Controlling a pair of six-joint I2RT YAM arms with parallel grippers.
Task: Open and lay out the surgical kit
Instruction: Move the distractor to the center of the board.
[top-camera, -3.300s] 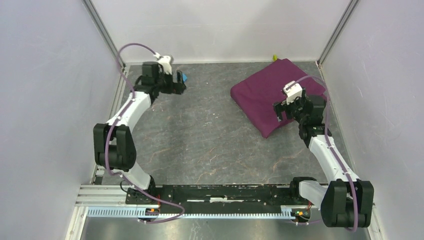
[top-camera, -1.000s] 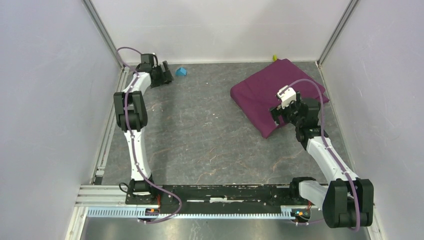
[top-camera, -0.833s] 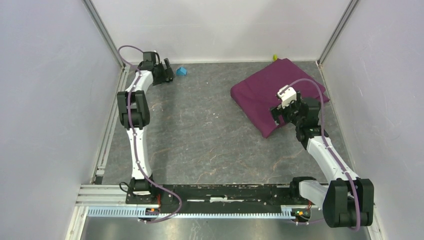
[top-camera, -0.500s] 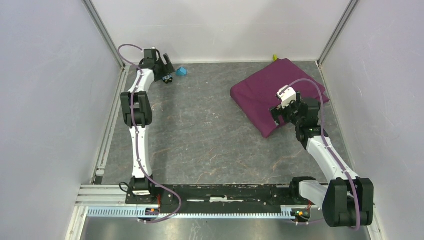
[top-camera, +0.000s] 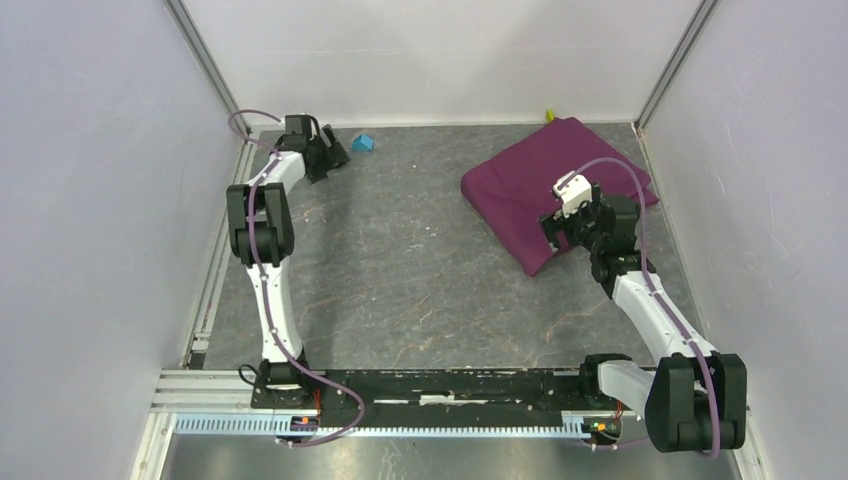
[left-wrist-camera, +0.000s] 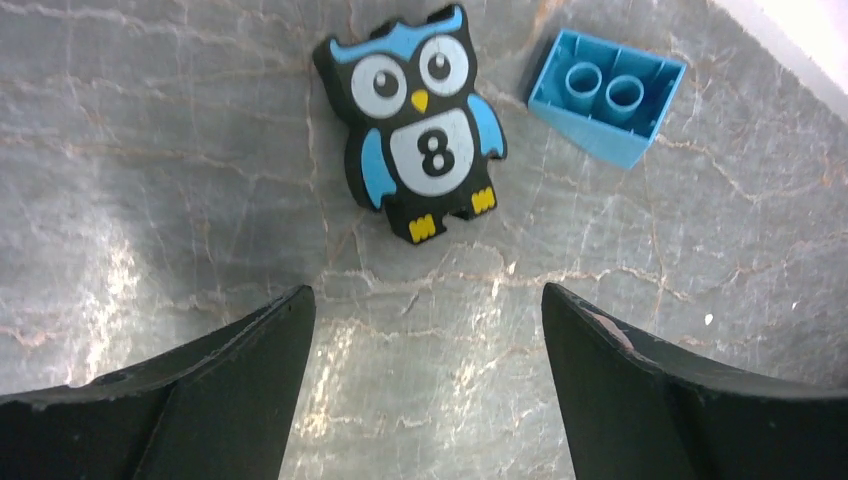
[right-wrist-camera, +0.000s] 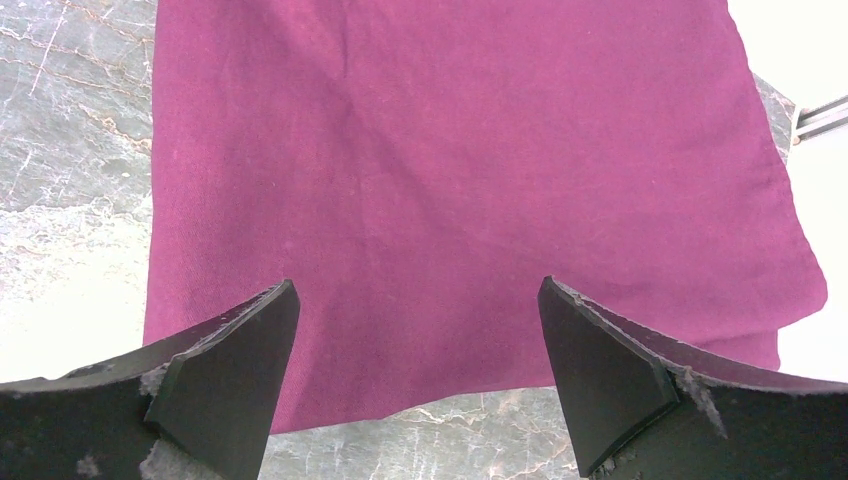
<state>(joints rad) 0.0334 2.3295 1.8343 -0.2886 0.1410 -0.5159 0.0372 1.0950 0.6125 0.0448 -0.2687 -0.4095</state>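
Observation:
The surgical kit (top-camera: 548, 180) lies at the far right as a folded purple cloth bundle, wrapped shut with its contents hidden. My right gripper (top-camera: 560, 226) hovers over the bundle's near corner. In the right wrist view the purple cloth (right-wrist-camera: 450, 160) fills the upper frame, and the right gripper (right-wrist-camera: 420, 300) stands open with the cloth's near edge below its jaws. My left gripper (top-camera: 328, 158) reaches into the far left corner. It is open with nothing in it, and bare table shows between the jaws of the left gripper (left-wrist-camera: 423, 292).
A black-and-blue owl figure with an 8 (left-wrist-camera: 420, 120) lies just ahead of the left fingers. A small blue block (left-wrist-camera: 607, 95) (top-camera: 362, 143) sits beside it. A small yellow object (top-camera: 548, 115) rests at the back wall. White enclosure walls stand close on three sides.
The left arm stretched further into the far left corner and lowered towards the table; its wrist has since turned and shifted slightly. The right gripper lowered towards the wrap's near corner, then stayed still.

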